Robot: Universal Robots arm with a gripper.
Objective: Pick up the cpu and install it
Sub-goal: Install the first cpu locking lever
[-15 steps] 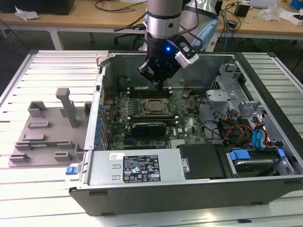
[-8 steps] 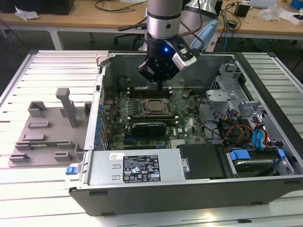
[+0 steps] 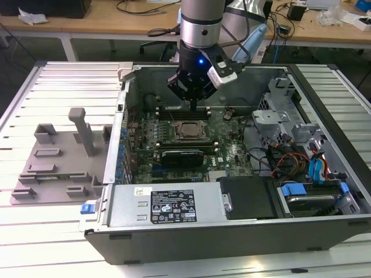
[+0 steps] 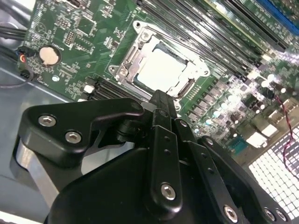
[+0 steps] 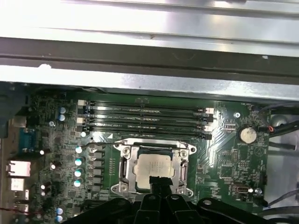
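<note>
**cpu (image 5: 155,164) already sitting in the socket (image 5: 122,165), gripper (image 3: 194,109) right over it**

The cpu lies flat inside the socket frame, on the board in the open computer case (image 3: 174,237). The gripper hangs over one edge of it, fingers pinched together on nothing. 4 memory slots (image 5: 145,116) run between the socket and the case wall.
</note>
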